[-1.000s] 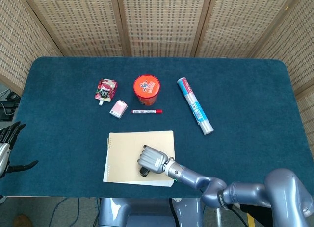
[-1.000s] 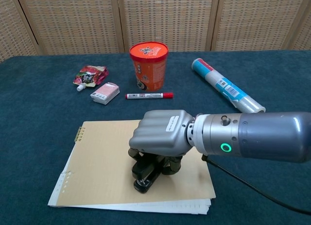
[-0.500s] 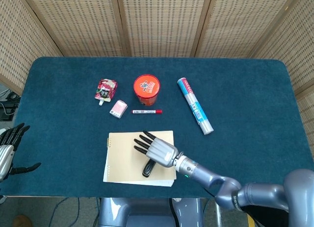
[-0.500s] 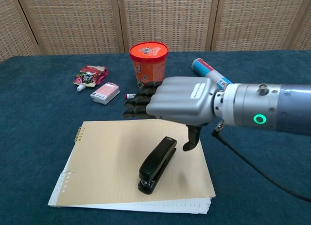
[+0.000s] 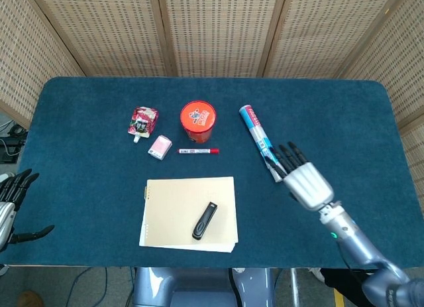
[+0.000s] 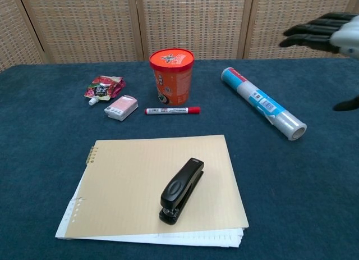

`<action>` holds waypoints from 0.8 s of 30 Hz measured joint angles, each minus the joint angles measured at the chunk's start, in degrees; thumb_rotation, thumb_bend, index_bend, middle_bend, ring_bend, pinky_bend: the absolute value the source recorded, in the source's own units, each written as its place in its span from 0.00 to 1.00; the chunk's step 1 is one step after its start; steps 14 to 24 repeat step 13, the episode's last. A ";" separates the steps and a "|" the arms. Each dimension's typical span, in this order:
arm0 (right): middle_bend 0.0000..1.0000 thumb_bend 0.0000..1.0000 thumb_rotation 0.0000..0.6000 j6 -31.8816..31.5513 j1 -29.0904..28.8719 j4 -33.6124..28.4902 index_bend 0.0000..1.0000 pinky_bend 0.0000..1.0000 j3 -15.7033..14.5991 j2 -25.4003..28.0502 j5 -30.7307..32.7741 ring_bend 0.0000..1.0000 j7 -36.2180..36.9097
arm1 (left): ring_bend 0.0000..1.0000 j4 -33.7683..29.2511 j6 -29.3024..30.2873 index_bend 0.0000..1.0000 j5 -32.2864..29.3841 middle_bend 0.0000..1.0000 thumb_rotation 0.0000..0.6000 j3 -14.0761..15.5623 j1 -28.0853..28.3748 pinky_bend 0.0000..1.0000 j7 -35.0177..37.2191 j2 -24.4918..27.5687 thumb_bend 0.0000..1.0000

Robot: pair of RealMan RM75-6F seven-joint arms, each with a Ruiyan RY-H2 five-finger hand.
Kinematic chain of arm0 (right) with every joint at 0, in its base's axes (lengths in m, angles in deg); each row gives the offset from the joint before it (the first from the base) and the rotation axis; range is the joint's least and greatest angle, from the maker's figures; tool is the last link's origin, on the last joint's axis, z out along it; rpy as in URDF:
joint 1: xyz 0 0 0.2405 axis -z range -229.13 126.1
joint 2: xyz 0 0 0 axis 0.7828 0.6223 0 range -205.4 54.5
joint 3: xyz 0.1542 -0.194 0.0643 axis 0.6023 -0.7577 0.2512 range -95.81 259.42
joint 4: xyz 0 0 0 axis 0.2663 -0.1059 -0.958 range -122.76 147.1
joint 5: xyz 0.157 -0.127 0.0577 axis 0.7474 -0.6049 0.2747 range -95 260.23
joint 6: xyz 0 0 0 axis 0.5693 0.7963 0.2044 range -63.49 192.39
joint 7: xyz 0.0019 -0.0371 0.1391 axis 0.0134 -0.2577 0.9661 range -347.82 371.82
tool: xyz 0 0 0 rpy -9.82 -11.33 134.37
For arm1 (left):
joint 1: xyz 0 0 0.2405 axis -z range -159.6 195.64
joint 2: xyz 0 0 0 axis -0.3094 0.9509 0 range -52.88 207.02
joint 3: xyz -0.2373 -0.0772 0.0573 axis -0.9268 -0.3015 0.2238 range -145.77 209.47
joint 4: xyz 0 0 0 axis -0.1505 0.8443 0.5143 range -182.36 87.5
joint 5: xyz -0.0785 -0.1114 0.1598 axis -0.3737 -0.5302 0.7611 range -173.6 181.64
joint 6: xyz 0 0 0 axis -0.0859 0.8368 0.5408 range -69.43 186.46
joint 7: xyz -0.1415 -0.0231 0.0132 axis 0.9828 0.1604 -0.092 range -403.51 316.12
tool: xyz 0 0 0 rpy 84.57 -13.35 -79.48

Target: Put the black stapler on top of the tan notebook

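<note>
black stapler [image 6: 182,190] lying on tan notebook [image 6: 129,181], right hand [image 5: 306,182] released, fingers spread, labels unreadable

Silver-grey metal shell over the back of the right robot hand [image 5: 306,182], smooth and rounded, with black fingers [image 5: 291,156] sprouting from its front edge. Behind it a narrower grey wrist cylinder, ringed at the joint, carrying a small green light on its side; then a slim grey forearm tube thickening toward a bulkier rounded segment at the frame's lower corner. In the chest view, only black fingertips [image 6: 311,35] and a sliver of pale casing at the right edge. Left robot hand [image 5: 8,204] at the far left edge: grey body, dark slender fingers [image 5: 20,183], a black thumb set apart below
</note>
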 measured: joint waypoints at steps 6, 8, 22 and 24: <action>0.00 0.00 1.00 -10.01 10.31 -0.92 0.00 0.00 -2.38 3.44 1.34 0.00 11.20 | 0.00 -0.14 3.47 0.00 2.82 0.00 1.00 0.68 -1.55 0.00 0.09 0.18 0.00; 0.00 0.00 1.00 -12.93 13.37 -0.92 0.00 0.00 -3.22 3.89 1.09 0.00 14.40 | 0.00 -0.10 4.50 0.00 3.45 0.00 1.00 0.90 -2.06 0.00 0.27 0.25 0.00; 0.00 0.00 1.00 -16.79 18.07 1.73 0.00 0.00 -4.80 3.38 -0.54 0.00 17.96 | 0.00 0.09 6.11 0.00 4.72 0.00 1.00 1.31 -2.94 0.00 0.90 0.45 0.00; 0.00 0.00 1.00 -16.79 18.07 1.73 0.00 0.00 -4.80 3.38 -0.54 0.00 17.96 | 0.00 0.09 6.11 0.00 4.72 0.00 1.00 1.31 -2.94 0.00 0.90 0.45 0.00</action>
